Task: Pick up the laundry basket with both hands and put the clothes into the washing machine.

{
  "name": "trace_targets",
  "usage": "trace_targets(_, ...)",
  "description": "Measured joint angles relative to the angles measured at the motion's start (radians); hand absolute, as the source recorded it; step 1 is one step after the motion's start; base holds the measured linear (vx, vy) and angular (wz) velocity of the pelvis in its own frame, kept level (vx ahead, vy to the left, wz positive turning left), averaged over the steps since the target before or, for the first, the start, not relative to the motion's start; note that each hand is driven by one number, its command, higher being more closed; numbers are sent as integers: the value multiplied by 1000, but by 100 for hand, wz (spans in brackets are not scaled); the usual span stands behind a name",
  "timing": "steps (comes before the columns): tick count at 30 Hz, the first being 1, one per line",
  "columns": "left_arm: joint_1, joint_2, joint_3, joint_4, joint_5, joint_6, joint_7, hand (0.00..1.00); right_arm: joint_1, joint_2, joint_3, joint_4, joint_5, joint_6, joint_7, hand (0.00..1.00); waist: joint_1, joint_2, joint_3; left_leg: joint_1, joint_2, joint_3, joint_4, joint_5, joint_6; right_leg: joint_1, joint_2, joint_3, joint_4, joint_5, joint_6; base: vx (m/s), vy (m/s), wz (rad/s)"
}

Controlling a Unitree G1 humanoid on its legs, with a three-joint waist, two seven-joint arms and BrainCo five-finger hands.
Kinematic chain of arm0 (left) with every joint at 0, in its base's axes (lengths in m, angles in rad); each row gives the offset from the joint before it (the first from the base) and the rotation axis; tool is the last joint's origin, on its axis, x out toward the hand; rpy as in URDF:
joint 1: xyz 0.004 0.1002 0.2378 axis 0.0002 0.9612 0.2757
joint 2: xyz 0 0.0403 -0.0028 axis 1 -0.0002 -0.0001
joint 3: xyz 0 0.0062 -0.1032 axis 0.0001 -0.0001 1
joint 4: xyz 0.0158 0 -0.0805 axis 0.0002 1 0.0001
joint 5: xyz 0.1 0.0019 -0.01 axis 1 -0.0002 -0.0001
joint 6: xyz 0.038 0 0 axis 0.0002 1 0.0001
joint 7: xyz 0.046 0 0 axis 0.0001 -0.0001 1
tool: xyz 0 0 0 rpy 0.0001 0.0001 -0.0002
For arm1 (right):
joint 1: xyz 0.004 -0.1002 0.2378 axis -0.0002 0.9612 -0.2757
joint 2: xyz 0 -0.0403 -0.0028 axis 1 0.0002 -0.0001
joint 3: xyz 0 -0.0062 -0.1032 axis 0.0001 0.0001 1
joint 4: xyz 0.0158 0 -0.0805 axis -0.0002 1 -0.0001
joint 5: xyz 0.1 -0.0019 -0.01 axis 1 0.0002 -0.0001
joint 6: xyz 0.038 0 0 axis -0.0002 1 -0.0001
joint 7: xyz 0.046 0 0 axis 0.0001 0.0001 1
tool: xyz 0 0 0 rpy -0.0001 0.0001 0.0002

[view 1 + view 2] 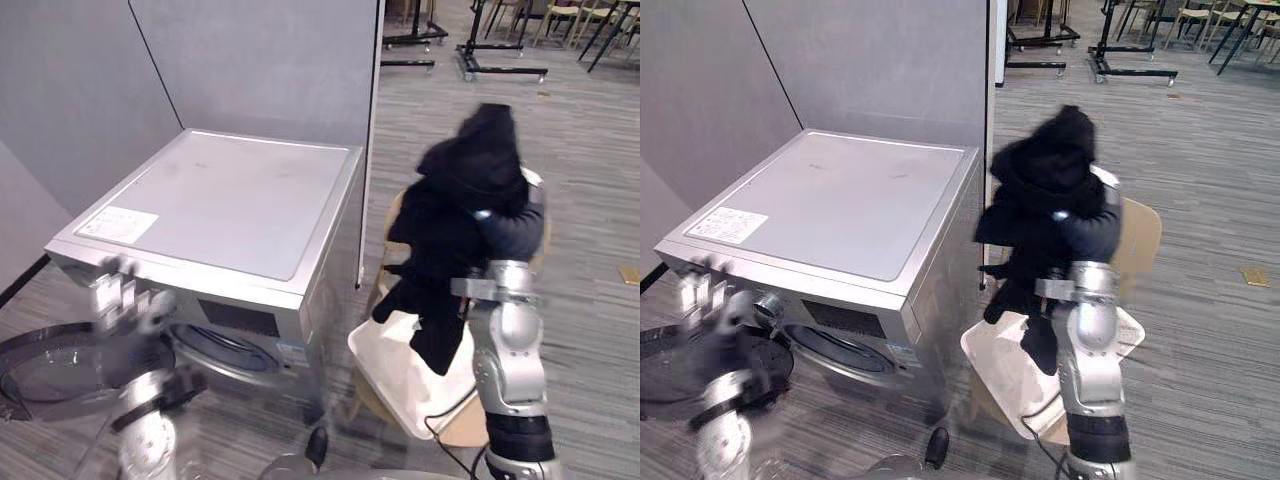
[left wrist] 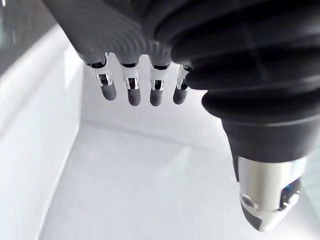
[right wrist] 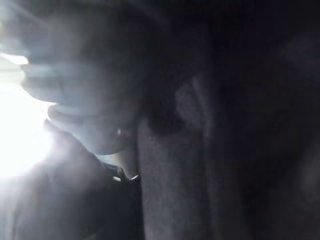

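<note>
A black garment [image 1: 455,215] hangs in the air over the white laundry basket [image 1: 400,365], lifted by my right hand [image 1: 512,232], which is buried in the cloth. The basket rests tilted on a wooden chair [image 1: 1137,240] to the right of the silver washing machine [image 1: 230,195]. The machine's round glass door [image 1: 60,365] stands swung out to the left, leaving the drum opening [image 1: 225,350] exposed. My left hand [image 1: 125,300] is raised in front of the machine's control panel, open and holding nothing; its straight fingers [image 2: 132,87] show against a white surface.
Grey partition walls [image 1: 250,60] stand behind the machine. Wheeled stand bases [image 1: 500,65] and chair legs sit far back on the striped grey floor. Open floor lies to the right of the chair.
</note>
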Motion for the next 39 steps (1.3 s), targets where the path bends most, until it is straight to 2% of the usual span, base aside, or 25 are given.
trace_targets(2,-61,53,-143,33,1,-2,-36,0,-75,2,86,21,6,-2,24,100,-2,-7,-5,8,5,19,0,0,0,0,0,18,0,0,0,0,-34,-25)
trace_targets(4,-177,102,-298,149,6,1,-74,0,-176,18,175,69,30,-6,44,100,-13,-12,-10,15,9,30,0,0,0,1,1,27,1,1,-1,-16,-38,-16)
trace_targets(7,-290,115,-417,281,28,21,-87,0,-251,41,243,103,72,-6,46,100,-24,-14,-11,24,15,53,-3,0,0,-2,2,52,2,5,-6,-37,-22,-22)
trace_targets(12,-441,127,-511,377,109,34,-64,0,-307,42,279,135,161,-6,39,100,-29,-14,-11,32,30,91,-4,0,0,-12,10,93,-6,22,-10,-62,-11,-26)
trace_targets(13,-472,127,-532,393,125,35,-55,100,-322,41,291,139,181,-6,37,100,-32,-13,-11,32,31,100,-4,0,0,-14,14,102,-13,29,-11,-77,4,-27)
trace_targets(17,-541,126,-544,426,165,41,-15,100,-343,42,330,141,226,-9,34,100,-55,-14,-17,31,33,107,-4,0,0,-15,20,114,-27,44,-13,-50,2,-11)
trace_targets(22,-572,135,-574,432,172,44,22,100,-343,41,332,141,250,-11,33,100,-55,-14,-19,30,36,122,-5,0,0,-19,21,129,-41,58,-11,-26,-3,-10)
trace_targets(29,-571,143,-574,431,172,40,19,100,-337,36,318,151,283,-11,38,100,-54,-14,-21,19,41,140,-5,0,0,-33,24,150,-53,70,-13,-10,-9,-8)
trace_targets(30,-569,143,-574,431,172,40,17,100,-332,36,315,154,283,-11,39,0,-52,-15,-23,16,44,146,-5,0,0,-38,25,155,-54,73,-14,-4,-19,-12)
trace_targets(39,-453,133,-570,405,175,42,-6,100,-225,39,231,153,273,-11,41,0,-55,-19,-27,16,49,160,-5,-1,0,-43,28,169,-56,75,-14,-6,-15,-5)
